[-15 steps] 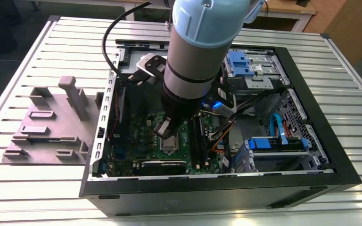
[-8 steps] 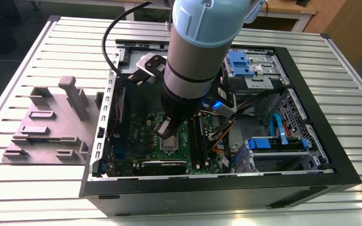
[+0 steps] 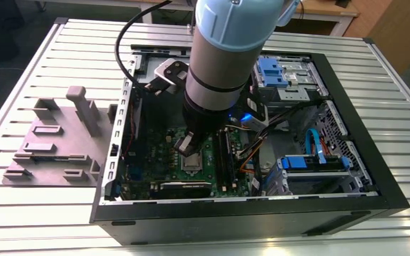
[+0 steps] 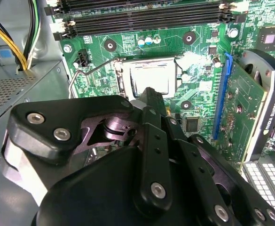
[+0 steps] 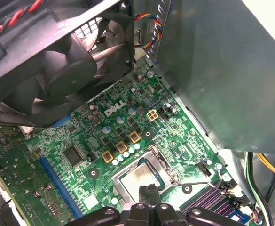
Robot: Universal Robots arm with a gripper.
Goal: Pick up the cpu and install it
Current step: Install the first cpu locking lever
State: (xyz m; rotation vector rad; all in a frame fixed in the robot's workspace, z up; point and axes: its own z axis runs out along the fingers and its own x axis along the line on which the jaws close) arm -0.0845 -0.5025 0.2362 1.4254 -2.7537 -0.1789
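Note:
The cpu (image 4: pixel 152 77) is a silvery square lying flat in the motherboard socket (image 4: pixel 123 75). In the first wrist view the cpu (image 5: pixel 139 175) sits inside the same metal frame. My gripper (image 4: pixel 149 94) hangs just above the cpu's near edge, with its two black fingers together and nothing between them. In the first wrist view the gripper (image 5: pixel 149 190) points down at the socket's edge. In the exterior view the gripper (image 3: pixel 188 145) is low inside the open computer case, right over the socket (image 3: pixel 194 161).
The black case wall (image 3: pixel 247 210) rings the green motherboard (image 5: pixel 128 127). A fan (image 5: pixel 62 70) hangs close over the board. Memory slots (image 4: pixel 146 16) and a graphics card (image 4: pixel 257 94) flank the socket. A wire lever (image 4: pixel 88 70) stands beside it. A grey fixture (image 3: pixel 55 141) sits outside on the slatted table.

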